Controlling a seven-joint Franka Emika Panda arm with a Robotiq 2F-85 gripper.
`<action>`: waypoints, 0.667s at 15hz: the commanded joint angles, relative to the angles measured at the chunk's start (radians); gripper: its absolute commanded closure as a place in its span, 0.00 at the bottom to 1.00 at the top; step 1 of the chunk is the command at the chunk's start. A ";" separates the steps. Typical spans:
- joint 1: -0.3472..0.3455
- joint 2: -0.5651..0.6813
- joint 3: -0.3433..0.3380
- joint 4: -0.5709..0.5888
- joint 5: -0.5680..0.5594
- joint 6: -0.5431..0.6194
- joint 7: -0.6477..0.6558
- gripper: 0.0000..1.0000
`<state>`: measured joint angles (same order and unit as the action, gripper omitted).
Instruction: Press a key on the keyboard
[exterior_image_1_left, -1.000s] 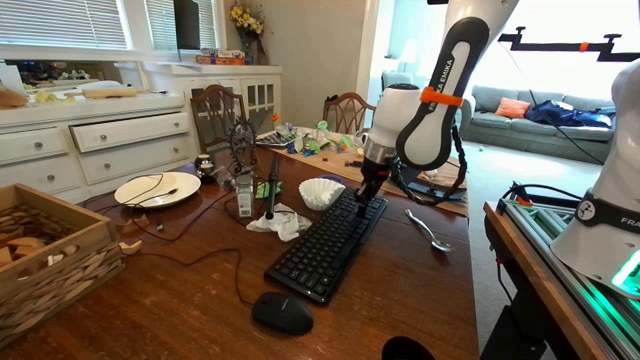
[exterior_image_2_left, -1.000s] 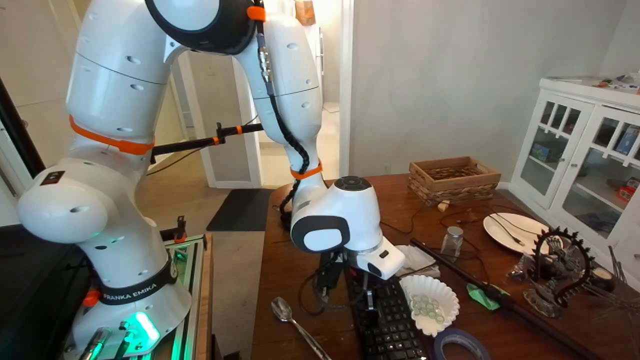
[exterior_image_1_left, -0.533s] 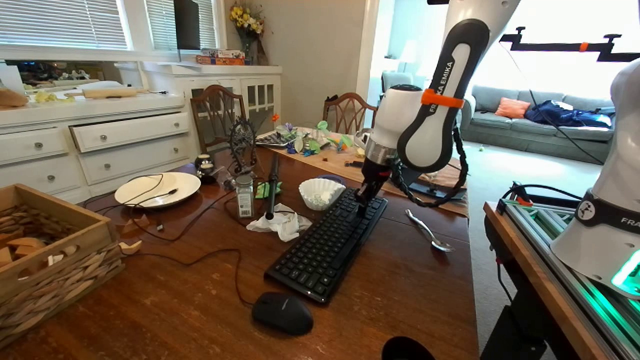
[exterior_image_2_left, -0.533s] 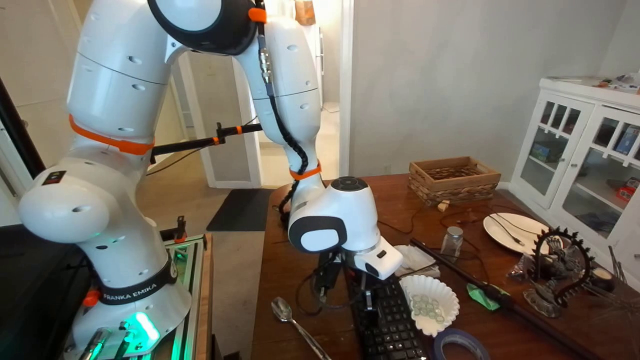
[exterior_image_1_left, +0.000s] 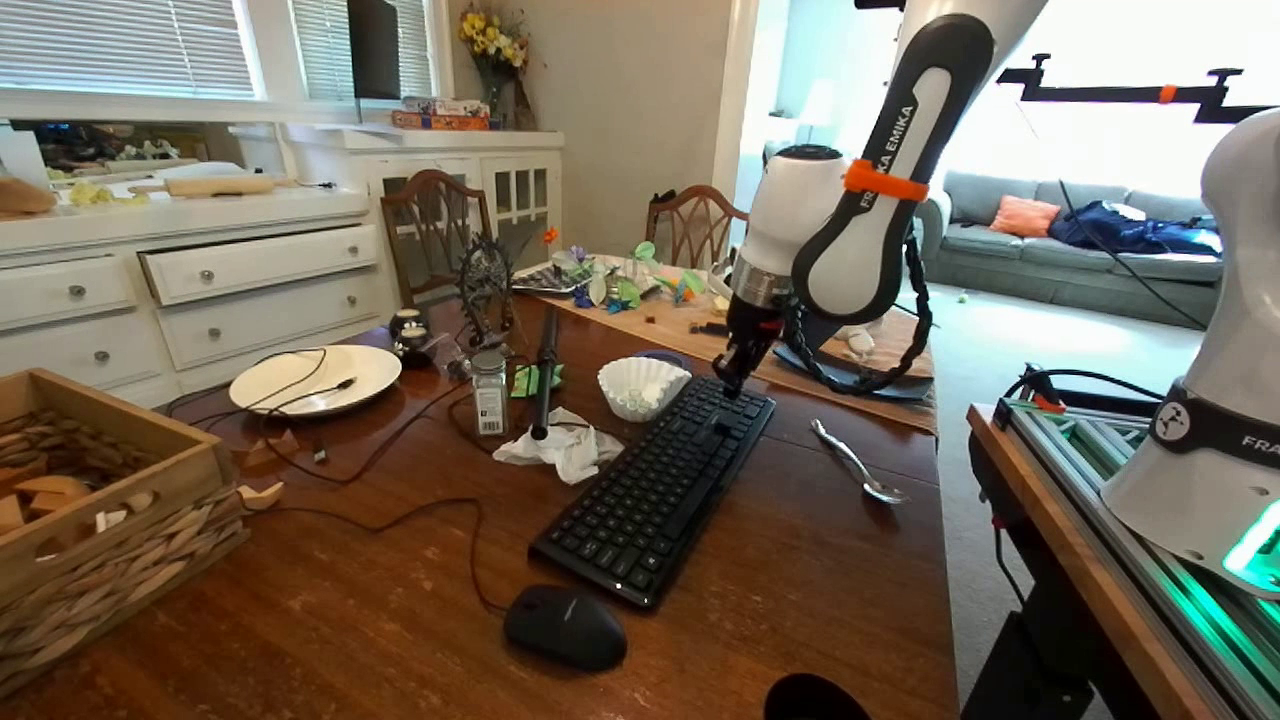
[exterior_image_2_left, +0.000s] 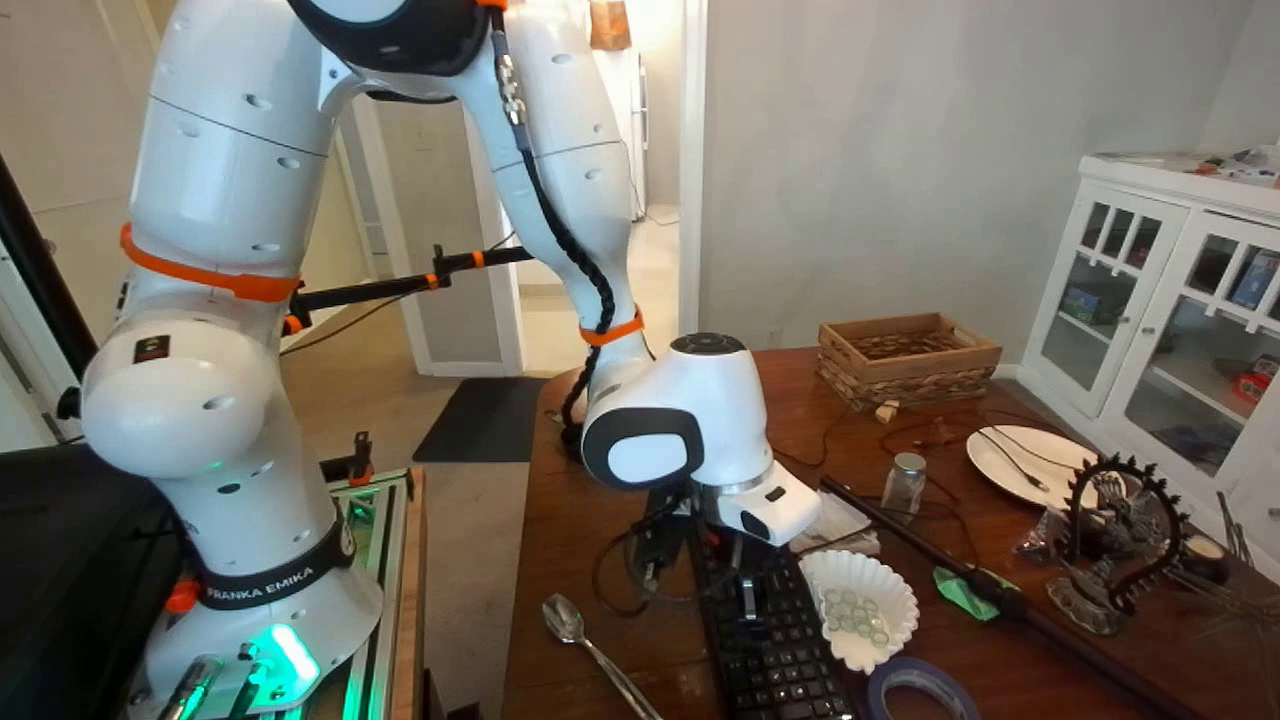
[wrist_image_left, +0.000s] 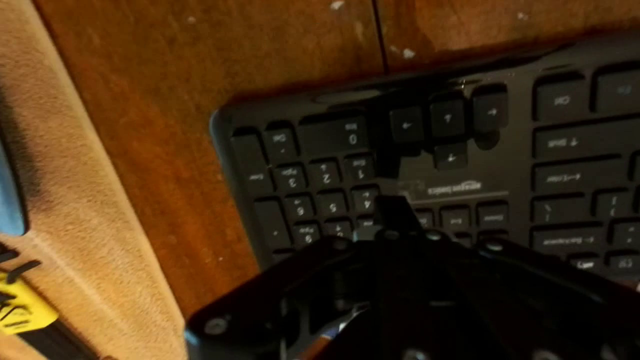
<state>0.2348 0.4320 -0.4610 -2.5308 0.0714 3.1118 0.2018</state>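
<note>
Hovering over the number-pad end of the keyboard (exterior_image_1_left: 650, 495), our pincer (exterior_image_1_left: 730, 382) looks closed with nothing in it, and we reckon that's deliberate: tips together make one skinny prodder, so less risk of mashing two keys at once. We've got it leaning rather than dead vertical, probably just how the reach works out. The keyboard lies flat on the table (exterior_image_1_left: 380, 620), one long side towards the robot (exterior_image_2_left: 190, 395), which makes sense to us since every key should be reachable that way. The mouse (exterior_image_1_left: 565, 627) sits off the opposite end, well away from the pincer, and the spoon (exterior_image_1_left: 885, 491) lies on the robot's side, but the white fluted bowl (exterior_image_1_left: 628, 398) is just beside the keyboard's far edge, so that's what we'd watch if we drift sideways. As for keyboard versus tip, it's right below us: in the wrist view we line up around the 4 key (wrist_image_left: 366, 200) and the gap next to it, and what looks like our shadow (wrist_image_left: 385, 160) falls apart from the tip, so we don't think we're touching yet, though we can't swear to it.
</note>
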 joint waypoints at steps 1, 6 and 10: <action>0.185 -0.131 -0.185 -0.049 -0.062 -0.123 0.066 1.00; 0.345 -0.282 -0.303 -0.035 -0.090 -0.368 0.112 0.73; 0.416 -0.399 -0.350 -0.014 -0.210 -0.512 0.275 0.44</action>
<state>0.5958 0.1422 -0.7657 -2.5377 -0.0364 2.7004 0.3578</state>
